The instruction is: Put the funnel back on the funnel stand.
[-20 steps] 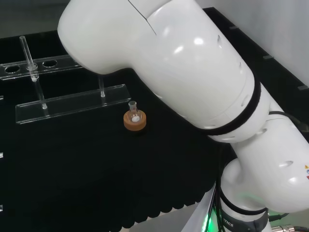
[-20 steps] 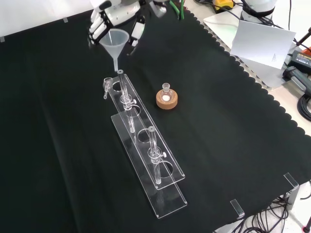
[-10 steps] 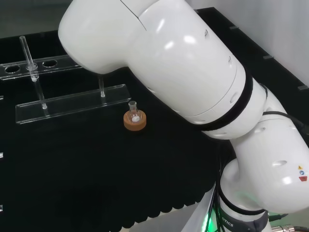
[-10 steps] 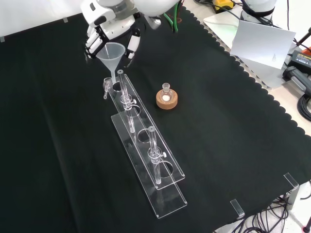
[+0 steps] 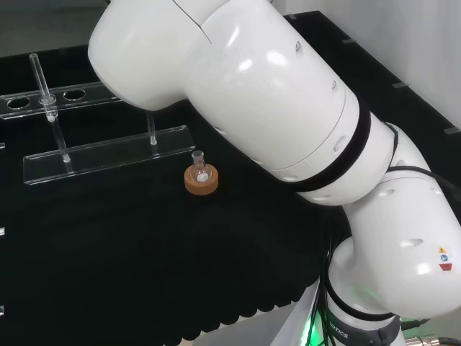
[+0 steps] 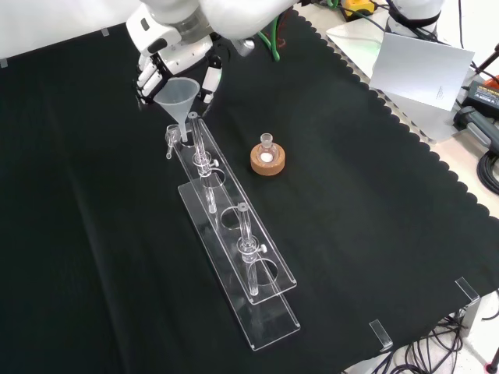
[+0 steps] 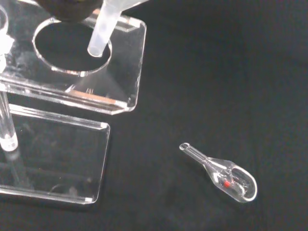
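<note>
the hand [image 6: 173, 56] curls round the funnel [image 6: 173, 93] — stem hanging just over the funnel stand [image 6: 234, 226] hole. off-centre, it could catch the rim.

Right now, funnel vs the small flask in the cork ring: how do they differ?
The funnel is held in the hand above the funnel stand, its stem at the end hole; the small flask sits on the cloth in its cork ring. The funnel is a wide cone, the flask a short neck. Both stand upright and look pale or clear.
</note>
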`<action>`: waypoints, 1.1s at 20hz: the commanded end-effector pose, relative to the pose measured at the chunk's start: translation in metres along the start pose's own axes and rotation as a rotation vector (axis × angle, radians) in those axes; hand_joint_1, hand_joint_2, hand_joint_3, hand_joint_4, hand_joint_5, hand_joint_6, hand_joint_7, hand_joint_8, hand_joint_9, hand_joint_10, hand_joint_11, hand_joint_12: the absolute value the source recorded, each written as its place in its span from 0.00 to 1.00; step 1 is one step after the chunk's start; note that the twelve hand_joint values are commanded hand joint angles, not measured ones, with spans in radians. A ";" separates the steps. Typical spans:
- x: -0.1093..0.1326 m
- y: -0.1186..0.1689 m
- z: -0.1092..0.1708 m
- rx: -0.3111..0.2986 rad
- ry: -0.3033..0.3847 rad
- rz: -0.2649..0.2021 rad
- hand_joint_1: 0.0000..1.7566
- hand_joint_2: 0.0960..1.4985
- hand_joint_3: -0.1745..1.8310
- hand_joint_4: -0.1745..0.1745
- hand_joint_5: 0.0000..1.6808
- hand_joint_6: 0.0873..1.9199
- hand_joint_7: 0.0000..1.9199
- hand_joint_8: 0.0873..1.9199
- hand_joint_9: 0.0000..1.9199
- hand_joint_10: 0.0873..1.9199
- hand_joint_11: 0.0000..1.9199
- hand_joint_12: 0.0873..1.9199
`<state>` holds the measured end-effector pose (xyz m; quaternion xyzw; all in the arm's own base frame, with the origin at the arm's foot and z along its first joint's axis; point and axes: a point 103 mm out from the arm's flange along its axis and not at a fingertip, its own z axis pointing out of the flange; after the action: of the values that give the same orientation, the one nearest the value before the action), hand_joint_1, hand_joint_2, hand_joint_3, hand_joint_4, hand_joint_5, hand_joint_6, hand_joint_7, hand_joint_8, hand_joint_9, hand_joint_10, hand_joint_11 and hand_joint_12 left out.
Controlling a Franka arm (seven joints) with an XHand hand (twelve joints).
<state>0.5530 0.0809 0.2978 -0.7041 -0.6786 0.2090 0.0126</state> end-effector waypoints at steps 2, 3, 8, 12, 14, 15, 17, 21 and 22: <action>0.007 0.005 0.011 0.025 0.009 -0.017 0.52 0.68 0.00 0.44 0.42 0.32 0.35 0.35 0.53 0.17 0.41 0.54; 0.008 0.006 0.012 0.029 0.010 -0.019 0.52 0.68 0.00 0.44 0.42 0.32 0.35 0.35 0.53 0.17 0.41 0.54; 0.010 0.007 0.019 0.051 0.036 -0.036 0.49 0.67 0.00 0.40 0.34 0.32 0.30 0.36 0.49 0.17 0.37 0.56; 0.014 0.006 0.023 0.091 0.029 -0.044 0.44 0.64 0.00 0.37 0.22 0.24 0.19 0.38 0.36 0.25 0.27 0.64; 0.017 0.004 0.024 0.098 0.031 -0.050 0.42 0.63 0.00 0.35 0.19 0.19 0.14 0.37 0.29 0.29 0.23 0.66; 0.016 0.003 0.025 0.109 0.036 -0.050 0.42 0.63 0.00 0.34 0.18 0.15 0.11 0.37 0.26 0.31 0.21 0.67; 0.014 0.001 0.027 0.112 0.041 -0.065 0.40 0.62 0.00 0.34 0.16 0.09 0.06 0.37 0.20 0.34 0.18 0.69; 0.018 -0.008 0.021 0.136 0.038 -0.061 0.37 0.60 0.00 0.33 0.13 0.02 0.01 0.35 0.14 0.36 0.14 0.71; 0.017 -0.011 0.020 0.133 0.041 -0.058 0.36 0.59 0.00 0.33 0.12 0.01 0.00 0.35 0.13 0.36 0.13 0.71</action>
<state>0.5446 0.0905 0.2717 -0.6830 -0.6875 0.2354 0.0742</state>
